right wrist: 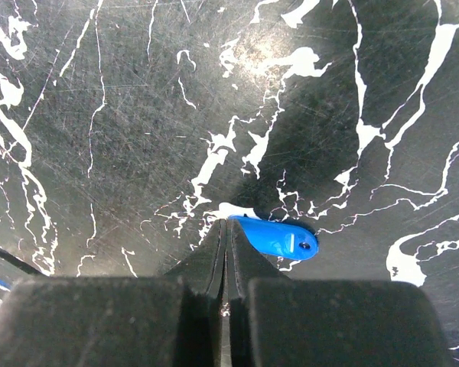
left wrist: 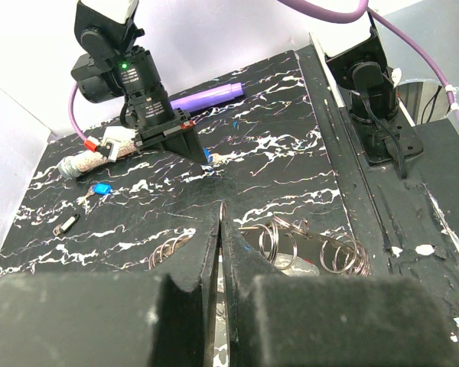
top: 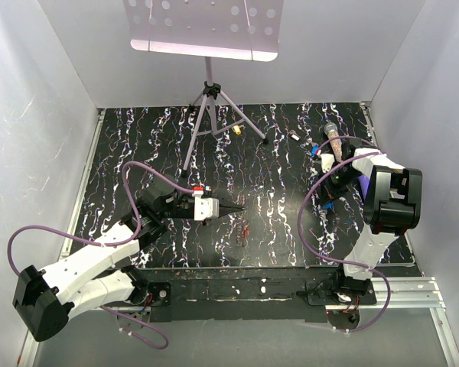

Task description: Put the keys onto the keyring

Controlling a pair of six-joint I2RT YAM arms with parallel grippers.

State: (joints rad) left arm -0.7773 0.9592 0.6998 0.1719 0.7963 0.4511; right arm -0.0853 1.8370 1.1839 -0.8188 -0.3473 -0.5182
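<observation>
A blue-headed key (right wrist: 279, 237) lies flat on the black marbled table (right wrist: 99, 115), its narrow end touching the tips of the right hand (right wrist: 226, 229), whose 2 fingers are clenched together; whether they pinch it cannot be told. Near the table's middle, the keyring (left wrist: 279, 237), coiled grey wire loops, is below the clenched left hand (left wrist: 222, 225), a thin arc of wire showing at its tips.

Left gripper (left wrist: 222, 227) pinched tight, tips nearly level above the keyring (left wrist: 291, 243) coils (gripping it or not, hard to call). Beyond, right gripper (left wrist: 193, 149) low over the table; blue key (left wrist: 101, 189) beside the glittery tube (left wrist: 84, 162).
</observation>
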